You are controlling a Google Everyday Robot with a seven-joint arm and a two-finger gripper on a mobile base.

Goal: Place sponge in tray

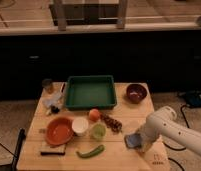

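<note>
1. One white arm (170, 131) reaches in from the lower right of the frame. Its gripper (139, 143) sits low over the table (119, 161), right at the sponge (131, 140). I cannot tell whether the gripper is open, closed or already clamped on the sponge.
2. The sponge lies on bare wood in the lower right part of the table, apart from the other items. The arm probably comes in from that side because there is nothing there for it to knock.
3. The tray (90, 93) stands in the upper middle of the frame at the table's far edge, with its floor showing bare green. The sponge is well apart from it, so the placing is not yet done.
4. Between the two lie a dark food cluster (113, 123), an orange fruit (94, 114) and a green cup (98, 131). A straight carry would likely need to go above these and over the tray's raised rim.
5. A strip of open wood runs between the tray and the dark red bowl (136, 93) at upper right, which looks like the freer approach. The table's right edge is near, so a slipped sponge could fall off there.
</note>
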